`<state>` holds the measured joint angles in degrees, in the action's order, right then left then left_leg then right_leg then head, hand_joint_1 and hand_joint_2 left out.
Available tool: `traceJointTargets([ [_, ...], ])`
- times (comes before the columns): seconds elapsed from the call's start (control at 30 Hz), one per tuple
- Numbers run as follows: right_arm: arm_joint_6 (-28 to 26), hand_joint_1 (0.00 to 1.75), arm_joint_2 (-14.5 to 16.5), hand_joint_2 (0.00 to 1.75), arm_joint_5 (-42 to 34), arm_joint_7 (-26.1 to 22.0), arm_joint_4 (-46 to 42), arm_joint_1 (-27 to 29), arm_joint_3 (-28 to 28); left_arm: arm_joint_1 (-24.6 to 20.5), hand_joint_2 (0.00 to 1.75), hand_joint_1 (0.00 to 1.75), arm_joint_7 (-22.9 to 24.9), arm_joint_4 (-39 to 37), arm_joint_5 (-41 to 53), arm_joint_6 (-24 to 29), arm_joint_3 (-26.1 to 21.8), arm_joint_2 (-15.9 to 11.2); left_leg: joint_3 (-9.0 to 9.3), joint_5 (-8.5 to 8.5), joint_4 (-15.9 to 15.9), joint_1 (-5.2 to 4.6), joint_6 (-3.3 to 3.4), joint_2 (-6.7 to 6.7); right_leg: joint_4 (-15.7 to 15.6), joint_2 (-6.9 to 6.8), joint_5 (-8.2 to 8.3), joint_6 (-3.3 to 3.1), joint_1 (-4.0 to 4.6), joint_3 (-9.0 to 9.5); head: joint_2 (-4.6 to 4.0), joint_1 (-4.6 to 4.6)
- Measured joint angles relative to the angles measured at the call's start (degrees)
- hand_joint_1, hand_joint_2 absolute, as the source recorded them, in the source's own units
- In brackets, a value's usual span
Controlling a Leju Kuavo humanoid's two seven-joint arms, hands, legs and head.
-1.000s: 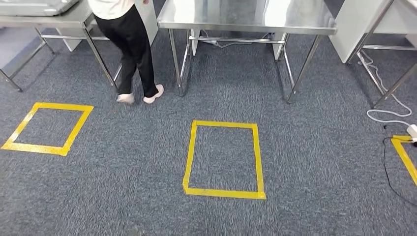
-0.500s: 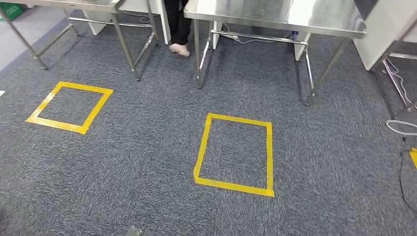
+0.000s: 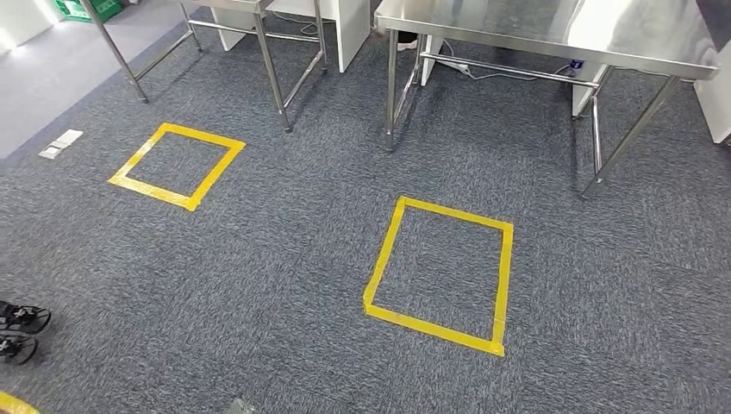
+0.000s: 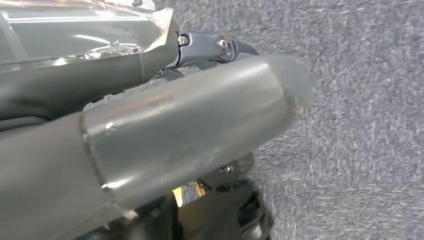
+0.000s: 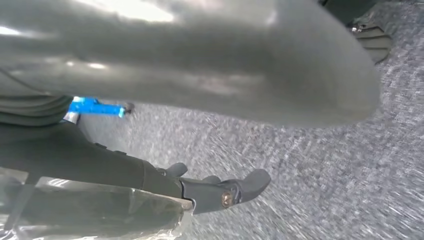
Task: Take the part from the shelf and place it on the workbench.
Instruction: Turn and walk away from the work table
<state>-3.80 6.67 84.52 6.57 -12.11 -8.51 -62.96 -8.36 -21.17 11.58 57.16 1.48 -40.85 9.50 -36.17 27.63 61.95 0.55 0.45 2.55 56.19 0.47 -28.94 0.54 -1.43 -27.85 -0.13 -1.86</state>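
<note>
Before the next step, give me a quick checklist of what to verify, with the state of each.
1. Part in right hand: not ok; carpet shows between thumb and fingers.
2. Left hand empty: cannot tell; the thumb covers the fingers.
3. Floor up to the yellow square: ok, bare carpet.
4. Steel table beyond that square: ok, ahead.
5. Cable under the table: ok, off the walking path.

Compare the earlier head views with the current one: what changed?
The whole picture shifted, so the camera turned: the yellow tape square and steel table slid right, and the walking person passed out of frame. Both hands, left hand and right hand, hang over carpet; the right holds nothing, but whether the left holds anything cannot be told, as the thumb covers the fingers. Squares and tables themselves stayed put.
</note>
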Motion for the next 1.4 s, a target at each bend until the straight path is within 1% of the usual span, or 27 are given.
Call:
traceJointTargets([
  [0.07, 0.18, 0.0, -0.05, 0.0, 0.1, 0.03, 0.0, 0.2, 0.08, 0.05, 0.0, 0.0, 0.03, 0.0, 0.03, 0.01, 0.0, 0.04, -3.36, 4.0, 7.6, 0.07, -0.49, -1.6, 0.03, -1.44, 0.05, -0.13, 0.28, -0.2, 0.0, -0.18],
  [0.1, 0.28, 0.0, -0.08, 0.0, 0.19, 0.04, 0.0, 0.29, 0.1, 0.13, 0.0, 0.0, 0.03, 0.0, 0.04, 0.01, 0.0, 0.06, -4.63, 5.09, 10.65, 0.13, -0.65, -1.89, 0.04, -2.19, 0.05, -0.14, 0.38, -0.28, 0.0, -0.17],
  [0.13, 0.38, 0.0, -0.09, 0.0, 0.3, 0.05, 0.0, 0.31, 0.14, 0.24, 0.0, 0.0, 0.03, 0.0, 0.03, 0.01, 0.0, 0.08, -4.87, 5.0, 11.62, 0.16, -0.71, -2.1, 0.05, -2.92, 0.04, -0.14, 0.43, -0.3, 0.0, -0.19],
  [0.17, 0.45, 0.0, -0.09, 0.0, 0.39, 0.07, 0.0, 0.28, 0.21, 0.33, 0.0, 0.0, 0.03, 0.0, 0.03, 0.02, 0.0, 0.09, -4.01, 3.91, 10.39, 0.2, -0.69, -2.38, 0.05, -3.58, 0.02, -0.14, 0.45, -0.28, 0.0, -0.19],
  [0.2, 0.5, 0.0, -0.07, 0.0, 0.47, 0.1, 0.0, 0.21, 0.31, 0.39, 0.0, 0.0, 0.03, 0.0, 0.03, 0.06, 0.0, 0.08, -2.13, 2.14, 7.15, 0.22, -0.59, -2.93, 0.05, -4.15, -0.01, -0.14, 0.45, -0.21, 0.0, -0.2],
  [0.27, 0.56, 0.0, -0.03, 0.0, 0.55, 0.21, 0.0, 0.05, 0.48, 0.35, 0.0, 0.0, 0.02, 0.0, 0.02, 0.2, 0.0, 0.08, 2.03, -0.61, -0.52, -0.01, -0.17, -5.55, 0.11, -5.12, -0.13, -0.02, 0.79, -0.11, 0.0, -0.2],
  [0.33, 0.6, 0.0, -0.03, 0.0, 0.6, 0.4, 0.0, -0.04, 0.57, 0.29, 0.0, 0.0, 0.01, 0.0, 0.02, 0.35, 0.0, 0.09, 3.52, -1.21, -3.95, -0.46, 0.49, -7.01, 0.13, -6.05, -0.28, 0.29, 1.31, -0.17, 0.0, -0.08],
  [0.4, 0.63, 0.0, -0.03, 0.0, 0.64, 0.57, 0.0, -0.08, 0.7, 0.38, 0.0, 0.0, 0.01, 0.0, 0.02, 0.44, 0.0, 0.08, 3.27, -1.43, -4.29, -0.73, 1.29, -5.83, 0.07, -6.97, -0.43, 0.76, 1.56, -0.19, 0.0, 0.03],
  [0.47, 0.66, 0.0, -0.03, 0.0, 0.67, 0.62, 0.0, -0.12, 0.91, 0.47, 0.0, 0.0, -0.04, 0.0, 0.02, 0.49, 0.0, 0.13, 3.21, -1.92, -4.74, -0.68, 2.22, -4.61, 1.77, -5.37, -1.64, 1.07, 1.43, -0.91, 0.0, 0.08],
  [0.53, 0.7, 0.0, 0.01, 0.0, 0.68, 0.67, 0.0, 0.0, 1.07, 0.4, 0.0, 0.0, -0.19, 0.0, 0.0, 0.6, 0.0, 0.18, 3.0, -2.36, -4.94, -0.57, 2.99, -3.34, 7.9, -2.29, -4.82, 0.73, 1.22, -3.75, 0.0, 0.22],
  [0.6, 0.74, 0.0, 0.08, 0.0, 0.68, 0.76, 0.0, 0.25, 1.24, 0.43, 0.0, 0.0, -0.37, 0.0, -0.05, 0.81, -0.01, 0.15, 2.68, -2.59, -4.91, -0.64, 3.34, -1.81, 15.55, -1.03, -7.75, 0.48, 1.23, -7.44, 0.0, 0.3],
  [0.63, 0.75, 0.0, 0.09, 0.0, 0.68, 0.8, 0.0, 0.33, 1.34, 0.54, 0.0, 0.0, -0.45, 0.0, -0.08, 0.9, -0.02, 0.14, 2.59, -2.67, -4.88, -0.69, 3.37, -1.02, 17.38, -0.87, -8.07, 0.67, 1.24, -8.37, 0.0, 0.29],
  [0.67, 0.75, 0.0, 0.08, 0.0, 0.68, 0.83, 0.0, 0.36, 1.44, 0.67, 0.0, 0.0, -0.5, 0.0, -0.11, 0.98, -0.02, 0.13, 2.55, -2.75, -4.84, -0.74, 3.34, -0.21, 16.82, -0.71, -7.36, 1.06, 1.25, -8.15, 0.0, 0.3],
  [0.7, 0.76, 0.0, 0.07, 0.0, 0.72, 0.85, 0.0, 0.34, 1.51, 0.78, 0.0, 0.0, -0.55, 0.0, -0.13, 1.01, -0.02, 0.13, 2.56, -2.82, -4.79, -0.76, 3.26, 0.58, 13.9, -0.4, -5.82, 1.52, 1.2, -6.81, 0.0, 0.29],
  [0.77, 0.8, 0.0, 0.02, 0.0, 0.81, 0.86, 0.0, 0.27, 1.59, 0.84, 0.0, 0.0, -0.61, 0.0, -0.17, 1.07, -0.02, 0.14, 2.44, -2.92, -4.49, -0.88, 2.96, 2.07, 5.59, 1.87, -2.28, 2.06, 1.0, -3.16, 0.0, 0.38],
  [0.83, 0.91, 0.0, -0.01, 0.0, 0.86, 0.85, 0.0, 0.24, 1.67, 0.86, 0.0, 0.0, -0.68, 0.0, -0.26, 1.31, -0.02, 0.13, 2.09, -2.98, -4.17, -1.1, 2.52, 3.21, 1.3, 3.46, -0.63, 1.69, 0.89, -1.54, 0.0, 0.41],
  [0.9, 1.18, 0.0, 0.03, 0.0, 0.93, 0.82, 0.0, 0.2, 1.87, 1.02, 0.0, 0.0, -0.78, 0.0, -0.51, 1.64, -0.04, 0.02, 1.69, -3.18, -4.08, -1.08, 1.98, 4.11, 1.02, 2.59, -0.3, 0.89, 0.88, -1.33, 0.0, 0.39],
  [0.97, 1.57, 0.0, 0.14, 0.0, 1.24, 0.76, -0.01, 0.09, 2.24, 1.25, 0.0, 0.0, -0.95, 0.0, -0.85, 2.02, -0.1, -0.15, 0.94, -2.35, -2.88, -0.98, 1.41, 2.77, 0.88, 1.42, 0.07, 0.12, 0.63, -1.12, 0.0, 0.3],
  [1.0, 1.74, 0.0, 0.2, 0.0, 1.49, 0.75, -0.01, 0.07, 2.48, 1.31, 0.0, 0.0, -1.05, 0.0, -1.03, 2.23, -0.16, -0.24, 0.04, -0.99, -0.92, -0.95, 1.12, 1.38, 0.79, 0.75, 0.21, -0.25, 0.49, -1.13, 0.0, 0.19],
  [1.07, 2.08, 0.0, 0.19, 0.0, 2.03, 0.94, -0.01, 0.17, 3.0, 1.39, 0.0, 0.0, -1.32, 0.0, -1.5, 2.66, -0.35, -0.26, -3.1, 3.15, 6.21, -0.71, 0.53, -1.18, 0.77, -0.79, 0.22, -0.71, 0.71, -1.23, 0.0, 0.0],
  [1.1, 2.28, 0.0, 0.16, 0.0, 2.28, 1.07, -0.01, 0.26, 3.22, 1.53, 0.0, 0.0, -1.47, 0.0, -1.73, 2.84, -0.53, -0.27, -4.79, 4.75, 9.93, -0.47, 0.28, -1.62, 0.78, -1.63, 0.16, -0.77, 0.81, -1.27, 0.0, 0.02],
  [1.13, 2.5, 0.0, 0.14, 0.0, 2.51, 1.17, -0.01, 0.33, 3.43, 1.77, 0.0, 0.0, -1.62, 0.0, -1.92, 3.04, -0.75, -0.28, -5.85, 5.45, 12.34, -0.23, 0.07, -1.86, 0.79, -2.43, 0.12, -0.81, 0.85, -1.3, 0.0, 0.02],
  [1.17, 2.65, 0.0, 0.11, 0.0, 2.72, 1.22, -0.01, 0.35, 3.67, 2.09, 0.0, 0.0, -1.74, 0.0, -2.09, 3.21, -0.96, -0.31, -5.81, 5.02, 12.5, -0.02, -0.08, -2.08, 0.79, -3.14, 0.08, -0.84, 0.87, -1.3, 0.0, 0.0],
  [1.2, 2.74, 0.0, 0.11, 0.0, 2.85, 1.23, -0.01, 0.34, 3.92, 2.41, 0.0, 0.0, -1.81, 0.0, -2.22, 3.35, -1.13, -0.34, -4.56, 3.62, 10.32, 0.15, -0.15, -2.44, 0.8, -3.78, 0.04, -0.86, 0.86, -1.27, 0.0, 0.0],
  [1.3, 2.78, 0.0, 0.14, 0.0, 2.99, 1.23, -0.01, 0.31, 4.57, 2.65, 0.0, 0.0, -2.01, 0.0, -2.51, 3.51, -1.49, -0.47, 1.65, -0.65, -1.06, -0.06, 0.11, -5.83, 0.85, -5.46, -0.3, -0.49, 1.19, -1.08, 0.0, 0.03],
  [1.33, 2.78, 0.0, 0.14, 0.0, 2.99, 1.23, -0.01, 0.31, 4.68, 2.58, 0.0, 0.0, -2.07, 0.0, -2.53, 3.52, -1.6, -0.51, 2.57, -1.02, -2.95, -0.28, 0.33, -6.54, 0.87, -5.99, -0.45, -0.24, 1.38, -1.05, 0.0, 0.11],
  [1.4, 2.77, 0.0, 0.15, 0.0, 2.93, 1.19, -0.01, 0.28, 4.81, 2.64, 0.0, 0.0, -2.1, 0.0, -2.56, 3.57, -1.79, -0.6, 2.59, -1.04, -3.61, -0.69, 0.93, -5.68, 0.78, -7.13, -0.64, 0.27, 1.61, -0.94, 0.0, 0.28],
])
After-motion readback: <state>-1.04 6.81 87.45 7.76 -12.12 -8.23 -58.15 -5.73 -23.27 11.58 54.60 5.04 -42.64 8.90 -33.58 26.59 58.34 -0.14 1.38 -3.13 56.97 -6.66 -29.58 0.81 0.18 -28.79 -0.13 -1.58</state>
